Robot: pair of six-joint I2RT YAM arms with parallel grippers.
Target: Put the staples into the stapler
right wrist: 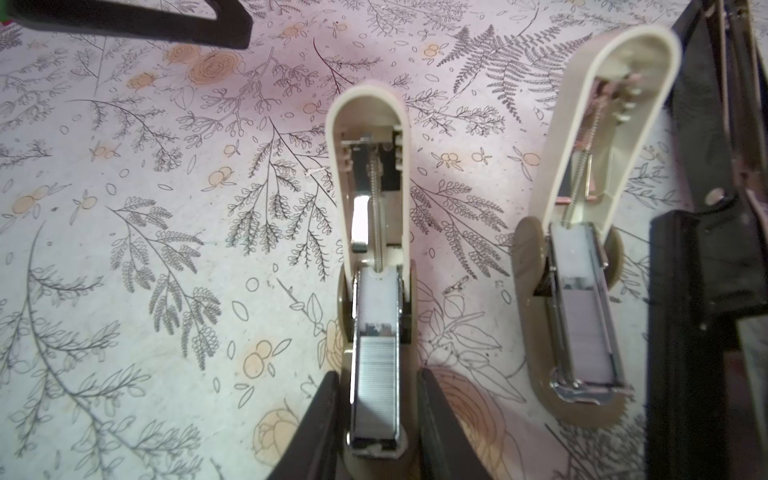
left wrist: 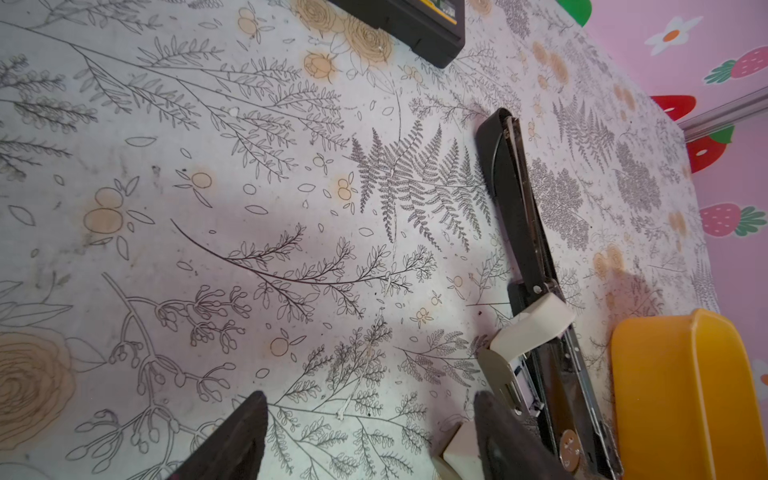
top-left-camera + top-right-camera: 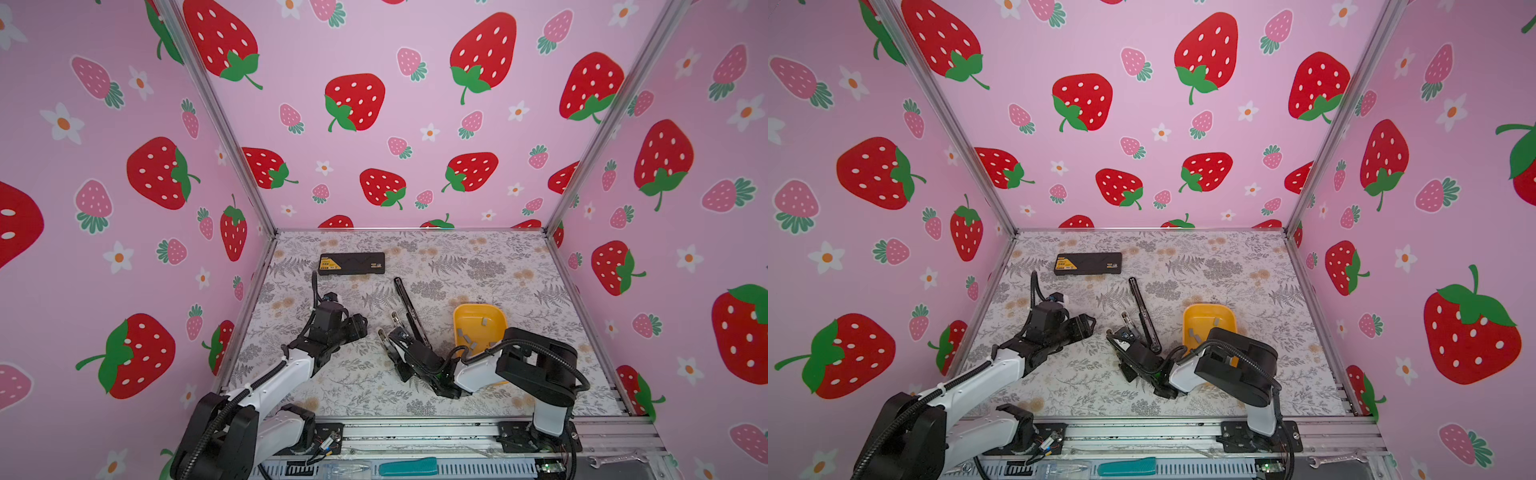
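**Strawberry booth: two white staplers lie open, right hand astride one**

Pink walls (image 3: 374, 41) printed with strawberries and daisies close in a desk (image 3: 478, 257) covered with a grey leaf-and-flower pattern. A flat black box (image 3: 351, 263) with a yellow label lies toward the desk's back left. Near the middle, a long black stapler (image 3: 409, 309) lies folded open. Just to its right stands a yellow tray (image 3: 496, 322), whose near part is hidden by the right arm. Several loose grey staples (image 3: 460, 332) lie scattered in the tray.

The right wrist view shows the white stapler (image 1: 376, 291) with its lid swung up. A silver loaded strip (image 1: 376, 386) fills its channel. The right hand (image 1: 378, 374) has one dark finger on each side of this stapler's front end, right against the base. Whether the fingers actually press on it cannot be told.

The second white stapler (image 1: 582, 299) also has its lid open. It stands between the first and the long black stapler, just beside the latter. The strip in its channel is paler and blurred.

The left hand (image 2: 368, 395) hovers above the desk on the left of the staplers, near them and well apart from the black box. Its two dark fingers stand spread wide, and it grips nothing.
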